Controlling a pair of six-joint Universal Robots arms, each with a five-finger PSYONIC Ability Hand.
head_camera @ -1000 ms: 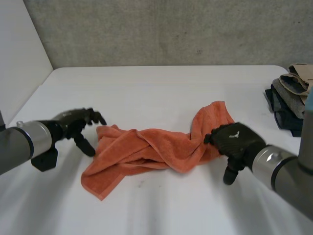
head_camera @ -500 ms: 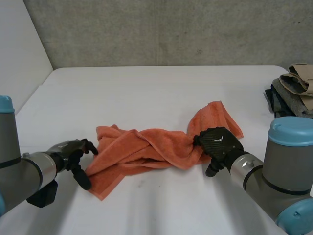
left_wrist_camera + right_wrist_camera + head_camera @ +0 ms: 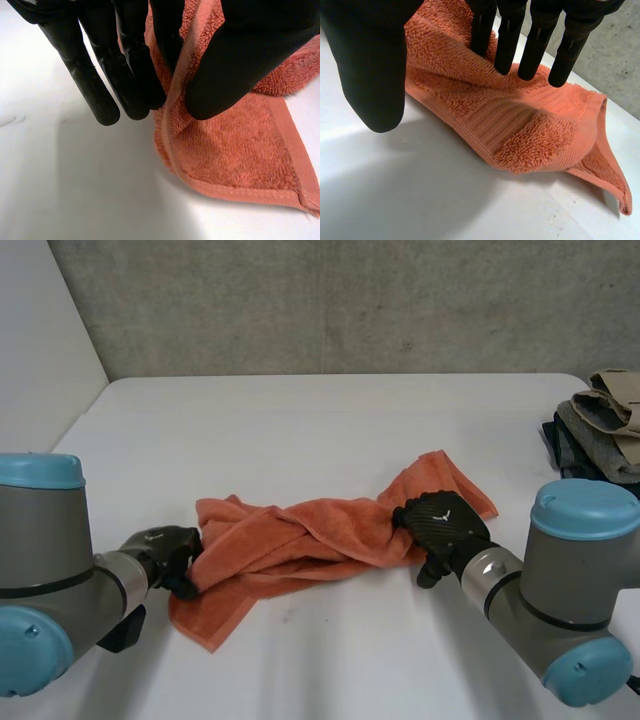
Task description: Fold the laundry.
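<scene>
Left wrist view: the left hand (image 3: 235,55) pinches the towel (image 3: 235,150) edge, maybe to lift it. The right hand (image 3: 370,60) presses straight fingers (image 3: 509,40) on the other end, thumb apart.

You lose part of the clothes pile (image 3: 600,425): the frame's right edge cuts it, and the right arm (image 3: 585,540) covers its lower end.

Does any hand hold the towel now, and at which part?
The left hand pinches the orange towel by its hemmed side edge, between thumb and fingers. The right hand only rests straight fingers on the other end, not gripping.
</scene>
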